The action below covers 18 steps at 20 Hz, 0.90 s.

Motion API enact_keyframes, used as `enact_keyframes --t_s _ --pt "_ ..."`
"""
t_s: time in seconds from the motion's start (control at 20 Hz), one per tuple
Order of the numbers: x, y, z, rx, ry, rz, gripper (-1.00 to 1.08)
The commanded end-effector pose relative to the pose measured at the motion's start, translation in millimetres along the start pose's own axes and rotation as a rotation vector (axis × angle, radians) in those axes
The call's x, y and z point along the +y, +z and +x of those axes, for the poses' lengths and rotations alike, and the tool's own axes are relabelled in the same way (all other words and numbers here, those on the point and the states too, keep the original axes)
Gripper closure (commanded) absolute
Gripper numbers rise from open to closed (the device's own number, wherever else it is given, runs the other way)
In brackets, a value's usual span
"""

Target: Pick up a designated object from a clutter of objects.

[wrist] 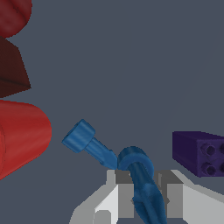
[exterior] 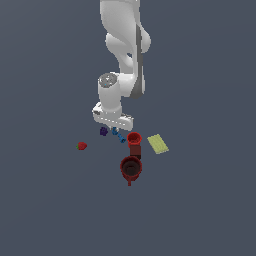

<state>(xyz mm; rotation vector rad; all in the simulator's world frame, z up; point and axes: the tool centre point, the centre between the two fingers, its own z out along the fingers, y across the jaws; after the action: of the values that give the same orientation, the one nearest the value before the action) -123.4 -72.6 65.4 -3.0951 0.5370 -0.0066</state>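
Observation:
The bright-blue peg (wrist: 144, 186), elongated with a thicker ringed end, lies between my fingertips; in the exterior view (exterior: 115, 132) it sits just under my hand. My gripper (wrist: 146, 181) is low over the floor (exterior: 114, 128), jaws pressed against both sides of the peg. A shorter blue bit with a round head (wrist: 81, 136) touches the peg's thick end and lies toward the red cup (exterior: 122, 139). The dark purple lump (wrist: 199, 153) lies just beside one finger (exterior: 103, 131).
A red cup (exterior: 134, 139) stands close by and lies large in the wrist view (wrist: 19, 138). A dark-red mug (exterior: 131, 167) sits in front of it. A pale yellow-green slab (exterior: 158, 143) lies at the exterior view's right, and a red strawberry (exterior: 82, 146) at its left.

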Motion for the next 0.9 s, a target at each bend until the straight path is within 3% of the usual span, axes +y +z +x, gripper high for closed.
enact_keyframes --t_s 0.0,0.85 --pt "-3.5 -10.9 -1.7 0.001 0.000 0.000 1.08" --pt "-41.7 -136.3 -22.2 0.000 0.001 -0.005 1.08"
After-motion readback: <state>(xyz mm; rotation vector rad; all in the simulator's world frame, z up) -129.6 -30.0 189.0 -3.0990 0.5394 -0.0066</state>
